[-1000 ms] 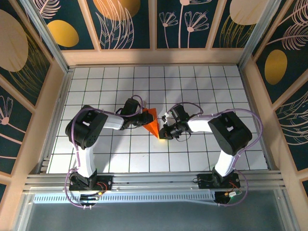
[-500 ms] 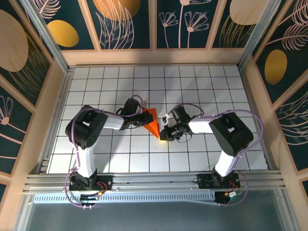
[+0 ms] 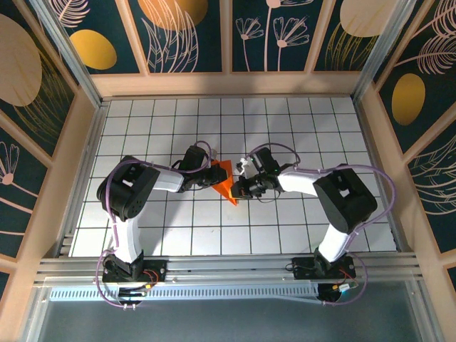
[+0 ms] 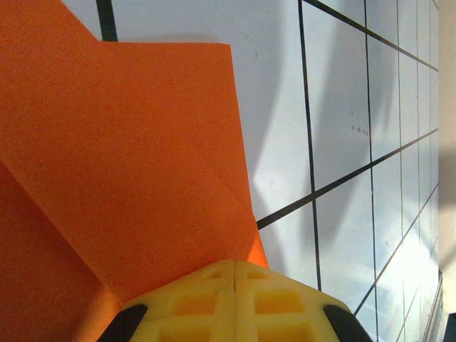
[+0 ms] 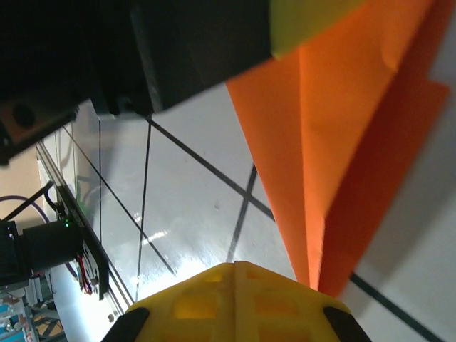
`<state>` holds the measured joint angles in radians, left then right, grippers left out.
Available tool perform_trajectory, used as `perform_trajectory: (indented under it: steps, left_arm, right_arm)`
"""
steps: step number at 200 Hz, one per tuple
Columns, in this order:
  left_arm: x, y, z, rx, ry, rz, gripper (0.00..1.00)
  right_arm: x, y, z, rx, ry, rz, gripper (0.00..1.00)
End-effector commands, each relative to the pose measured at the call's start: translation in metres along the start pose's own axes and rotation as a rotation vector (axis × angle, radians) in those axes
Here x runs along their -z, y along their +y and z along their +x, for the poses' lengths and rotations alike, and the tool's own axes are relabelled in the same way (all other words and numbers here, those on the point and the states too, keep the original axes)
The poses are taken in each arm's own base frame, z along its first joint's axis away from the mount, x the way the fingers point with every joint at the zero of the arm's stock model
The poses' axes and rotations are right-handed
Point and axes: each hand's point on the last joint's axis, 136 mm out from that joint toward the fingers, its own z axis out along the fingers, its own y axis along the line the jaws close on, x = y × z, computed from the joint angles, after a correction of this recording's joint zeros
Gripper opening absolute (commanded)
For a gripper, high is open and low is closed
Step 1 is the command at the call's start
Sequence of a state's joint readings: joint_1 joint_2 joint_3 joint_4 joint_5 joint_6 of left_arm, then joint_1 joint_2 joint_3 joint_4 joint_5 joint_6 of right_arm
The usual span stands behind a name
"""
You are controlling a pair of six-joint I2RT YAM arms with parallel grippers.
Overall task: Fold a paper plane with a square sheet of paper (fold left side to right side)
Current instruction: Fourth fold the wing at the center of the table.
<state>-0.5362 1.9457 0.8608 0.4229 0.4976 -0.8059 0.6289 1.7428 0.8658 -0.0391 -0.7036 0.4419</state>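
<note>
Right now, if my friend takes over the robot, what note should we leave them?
Left gripper: shut, tips over the orange paper.
Right gripper: shut, tips at its pointed near end.
Paper: in the middle of the table, between both grippers.
Done: folded into a layered, pointed shape.
Left: probably pressing the creases and the last folds. I can't tell whether either gripper pinches the paper.

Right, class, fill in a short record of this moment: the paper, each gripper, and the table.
paper: orange, folded into a narrow pointed shape, lying on the table between the grippers
left gripper: shut, tips over the paper
right gripper: shut, tips at the paper's pointed near end
table: white with black grid lines
</note>
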Motion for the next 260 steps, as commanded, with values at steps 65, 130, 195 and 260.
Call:
perform_trajectory:
  steps: [65,130,195,260]
  left_arm:
    - [-0.007,0.033,0.015,0.053,0.036,-0.110,0.00]
    - [-0.008,0.035,0.015,0.054,0.038,-0.117,0.00]
    - [-0.007,0.041,0.013,0.070,0.028,-0.145,0.00]
    - [-0.006,0.053,0.014,0.119,0.026,-0.168,0.00]
  right_arm:
    - [-0.023,-0.015,-0.019,-0.006,-0.024,0.075,0.00]
    - [-0.027,-0.031,-0.006,-0.040,0.002,0.109,0.00]
    - [-0.024,-0.039,0.018,-0.079,0.045,0.113,0.00]
    - [-0.018,-0.041,0.041,-0.102,0.092,0.107,0.00]
